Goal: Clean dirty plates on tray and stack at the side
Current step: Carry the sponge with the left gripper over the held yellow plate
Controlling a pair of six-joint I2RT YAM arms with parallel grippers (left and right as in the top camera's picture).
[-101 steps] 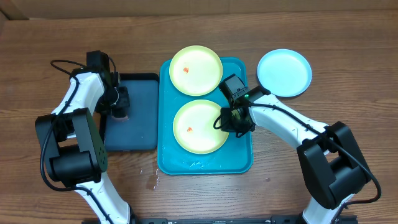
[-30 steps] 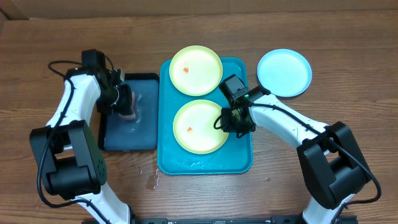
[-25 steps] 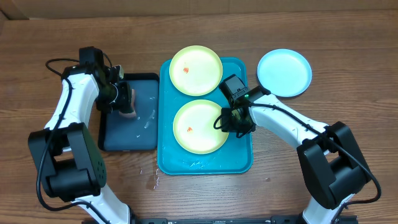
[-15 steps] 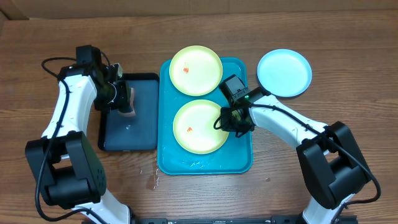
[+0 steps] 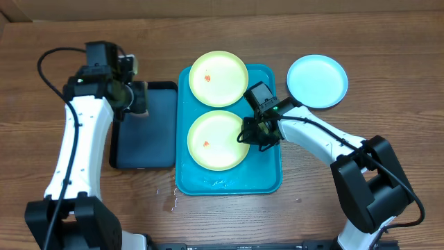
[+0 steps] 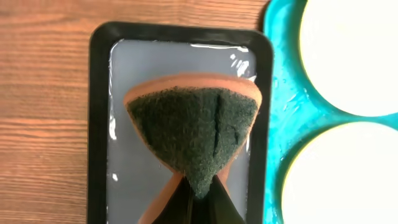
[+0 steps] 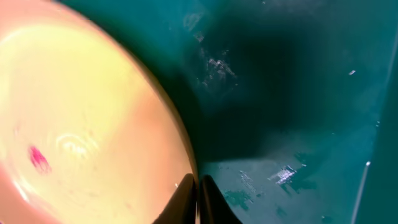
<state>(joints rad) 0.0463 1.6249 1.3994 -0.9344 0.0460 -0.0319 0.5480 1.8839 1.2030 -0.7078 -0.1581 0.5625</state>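
Two pale yellow-green dirty plates lie on the teal tray [image 5: 267, 173]: the far plate [image 5: 218, 69] and the near plate [image 5: 211, 142], each with a small red-orange smear. My right gripper [image 5: 248, 132] is shut on the near plate's right rim; the right wrist view shows its fingers [image 7: 199, 190] pinching the edge of that plate [image 7: 81, 118], with the smear [image 7: 38, 158] at lower left. A light blue plate [image 5: 317, 81] rests on the table to the right. My left gripper [image 5: 137, 99] is shut on a green-faced sponge [image 6: 193, 134], held above the dark tray [image 6: 96, 124].
The dark navy tray [image 5: 146, 135] holds a film of water and stands left of the teal tray, almost touching it. Water drops lie on the wooden table by the teal tray's front left corner [image 5: 170, 198]. The teal tray's floor [image 7: 298, 93] is wet.
My left arm has lifted the sponge off the dark tray and drawn back towards its far end. My right gripper has closed on the near plate's rim, and the plate has shifted slightly left.
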